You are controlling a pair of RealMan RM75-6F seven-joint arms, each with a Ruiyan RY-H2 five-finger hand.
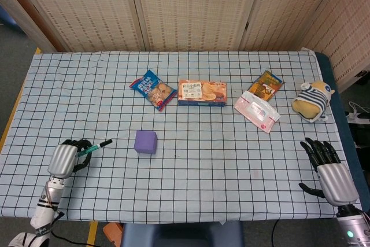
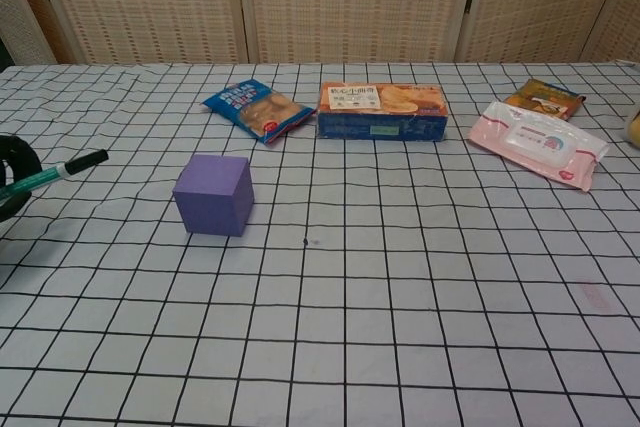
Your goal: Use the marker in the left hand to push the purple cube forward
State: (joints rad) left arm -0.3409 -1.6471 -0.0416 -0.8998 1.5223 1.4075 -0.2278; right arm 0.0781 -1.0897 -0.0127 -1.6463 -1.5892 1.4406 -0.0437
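On the checked tablecloth [image 1: 231,160] before woven screens [image 1: 191,10], the left hand [image 1: 65,158] grips the marker [image 1: 94,146], tip toward the purple cube [image 1: 145,142] nearby; the right hand [image 1: 329,172] rests with fingers spread, holding nothing.

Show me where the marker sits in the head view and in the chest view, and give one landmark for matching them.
Head view: the marker is at lower left, held in the left hand, tip pointing toward the purple cube.
Chest view: the marker is at the far left edge, left of the cube.
Shared landmark: the purple cube, just right of the marker tip in both.
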